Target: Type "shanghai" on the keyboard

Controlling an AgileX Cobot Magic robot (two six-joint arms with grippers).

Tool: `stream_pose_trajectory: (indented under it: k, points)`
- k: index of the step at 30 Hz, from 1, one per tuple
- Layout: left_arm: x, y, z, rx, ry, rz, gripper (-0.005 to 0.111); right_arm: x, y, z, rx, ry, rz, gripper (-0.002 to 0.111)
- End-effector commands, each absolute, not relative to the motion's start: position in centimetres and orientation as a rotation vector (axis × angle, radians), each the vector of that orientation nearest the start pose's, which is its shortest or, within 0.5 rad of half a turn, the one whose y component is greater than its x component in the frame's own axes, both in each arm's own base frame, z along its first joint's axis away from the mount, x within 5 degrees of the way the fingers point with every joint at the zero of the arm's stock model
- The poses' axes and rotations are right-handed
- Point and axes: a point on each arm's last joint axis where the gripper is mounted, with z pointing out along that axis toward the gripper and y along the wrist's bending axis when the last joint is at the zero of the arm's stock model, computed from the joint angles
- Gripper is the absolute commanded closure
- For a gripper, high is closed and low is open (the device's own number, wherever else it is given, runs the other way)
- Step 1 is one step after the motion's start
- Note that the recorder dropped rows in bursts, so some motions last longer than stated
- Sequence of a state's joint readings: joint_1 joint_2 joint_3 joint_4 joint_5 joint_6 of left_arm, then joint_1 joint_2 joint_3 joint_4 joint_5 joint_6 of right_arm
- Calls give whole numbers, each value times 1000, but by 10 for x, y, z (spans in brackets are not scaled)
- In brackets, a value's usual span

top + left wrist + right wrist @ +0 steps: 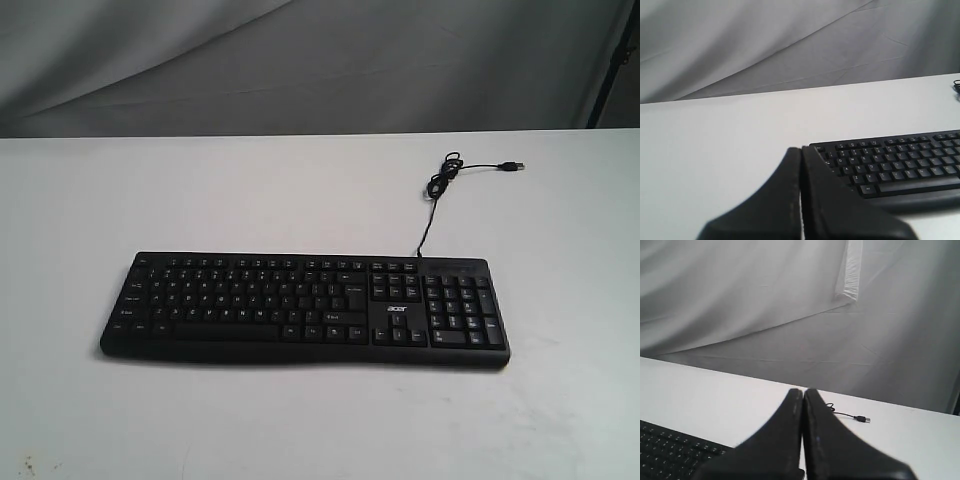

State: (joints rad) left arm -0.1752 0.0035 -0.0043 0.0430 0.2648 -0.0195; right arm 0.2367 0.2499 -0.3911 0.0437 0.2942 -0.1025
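A grey cloth backdrop (300, 60) hangs in folds behind a white table (300, 190). The keyboard (300, 305) lies flat on the table, a little toward 6 o'clock of the table's middle in the exterior view, its long side running from 9 to 3 o'clock. Its number pad (460, 310) sits at the 3 o'clock end. The key legends are probably white, though they are too small to read here.

The left gripper (801, 148) hangs above the table near the keyboard's 9 o'clock end, its two dark fingers pressed together and holding nothing. The right gripper (803, 390) is above the 3 o'clock end, its fingers likewise pressed tight on nothing.

A thin black cable (440, 185) leaves the keyboard's back edge toward 12 o'clock and coils loosely. Its USB plug (515, 166) lies at 3 o'clock of the coil. A small white "acer" logo (396, 309) sits just beside the number pad.
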Motion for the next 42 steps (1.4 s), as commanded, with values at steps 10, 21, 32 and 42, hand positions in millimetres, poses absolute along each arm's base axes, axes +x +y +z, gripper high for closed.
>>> stream_pose_trajectory:
  k: [10, 21, 32, 42]
  points:
    - [54, -9, 190, 167, 1735, -103, 107, 139, 94, 275, -429, 1950, 493, 108]
    - [54, -9, 190, 167, 1735, -103, 107, 190, 256, 264, -965, 2014, 529, 108]
    - [54, -9, 190, 167, 1735, -103, 107, 242, 348, 229, -1194, 1989, 411, 108]
    - [54, -9, 190, 167, 1735, -103, 107, 264, 378, 187, -1195, 2001, 417, 108]
